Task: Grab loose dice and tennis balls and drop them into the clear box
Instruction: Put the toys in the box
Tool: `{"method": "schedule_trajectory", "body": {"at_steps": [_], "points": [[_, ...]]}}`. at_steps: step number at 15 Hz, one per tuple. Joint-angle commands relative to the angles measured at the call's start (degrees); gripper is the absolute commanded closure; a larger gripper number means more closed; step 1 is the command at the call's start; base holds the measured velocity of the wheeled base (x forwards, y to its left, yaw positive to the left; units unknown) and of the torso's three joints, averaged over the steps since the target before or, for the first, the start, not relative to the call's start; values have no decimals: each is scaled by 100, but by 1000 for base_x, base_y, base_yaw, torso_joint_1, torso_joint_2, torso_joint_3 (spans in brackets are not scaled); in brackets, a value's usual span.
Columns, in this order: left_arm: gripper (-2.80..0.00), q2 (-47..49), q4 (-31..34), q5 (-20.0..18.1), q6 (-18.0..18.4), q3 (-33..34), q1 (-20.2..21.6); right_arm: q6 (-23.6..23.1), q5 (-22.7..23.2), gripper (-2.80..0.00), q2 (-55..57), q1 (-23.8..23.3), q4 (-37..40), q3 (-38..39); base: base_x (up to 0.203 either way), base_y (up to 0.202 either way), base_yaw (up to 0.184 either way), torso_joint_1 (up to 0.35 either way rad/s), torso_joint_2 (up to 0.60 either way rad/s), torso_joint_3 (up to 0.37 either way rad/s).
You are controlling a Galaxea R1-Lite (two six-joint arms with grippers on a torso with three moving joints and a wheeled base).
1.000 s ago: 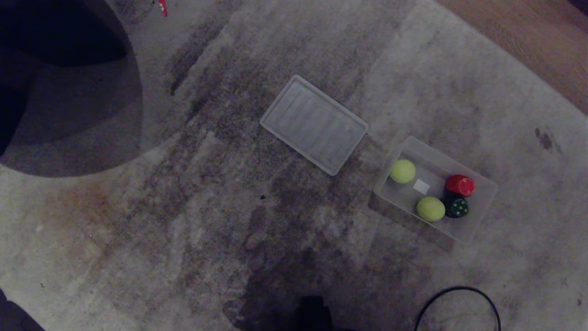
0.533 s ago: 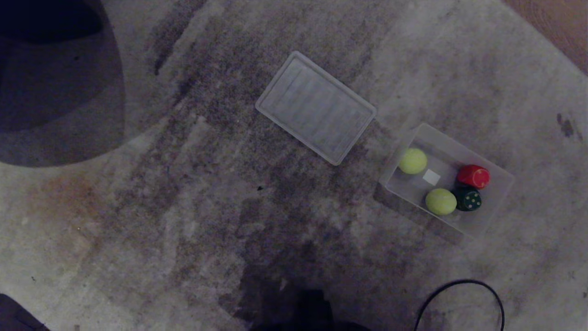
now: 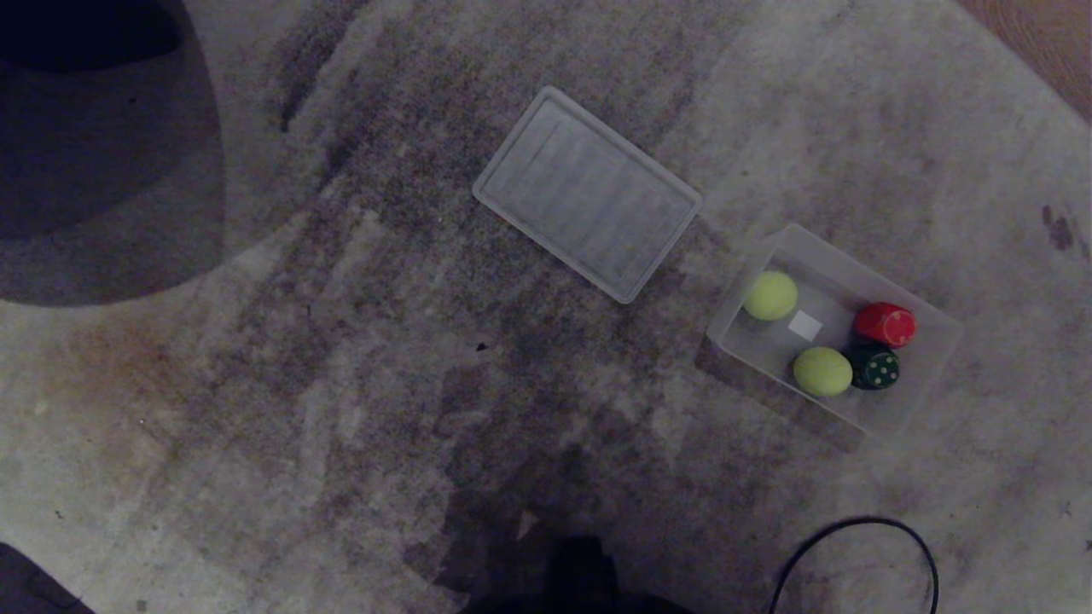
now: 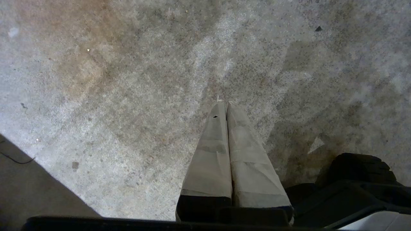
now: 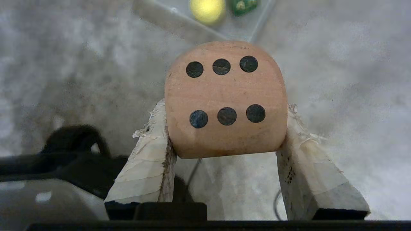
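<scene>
We already have two tennis balls [image 3: 770, 295], a red die [image 3: 885, 324] and a green die [image 3: 875, 367] inside the clear box [image 3: 936, 354]. Our right gripper [image 5: 225, 128] clamps a beige die [image 5: 225, 99] short of the box; it has yet to go in. Our left gripper [image 4: 227, 107] hangs pressed together, empty. A ribbed lid [image 3: 587, 193] lies beside the box on mottled grey carpet [image 3: 341, 384]; wooden floor [image 3: 1045, 34] shows beyond.
</scene>
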Motion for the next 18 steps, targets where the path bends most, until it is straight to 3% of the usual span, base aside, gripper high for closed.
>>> {"method": "schedule_trajectory", "body": {"at_steps": [1,5,7,13,18], "points": [[0,9,-1,5,-9,9,0,33,-96,0,372,-12,23,-521,0,0,0,0,0,0],[0,9,-1,5,0,9,0,646,-172,0,2982,-24,-15,-1708,0,0,0,0,0,0],[0,9,-1,5,-9,9,0,898,-195,0,4342,-27,-500,-2030,0,0,0,0,0,0],[0,9,-1,5,-9,9,0,1387,-597,0,7868,8,-3523,-2325,0,0,0,0,0,0],[0,9,-1,5,-9,9,0,1912,-719,0,9706,654,-5733,-2790,0,0,0,0,0,0]]}}
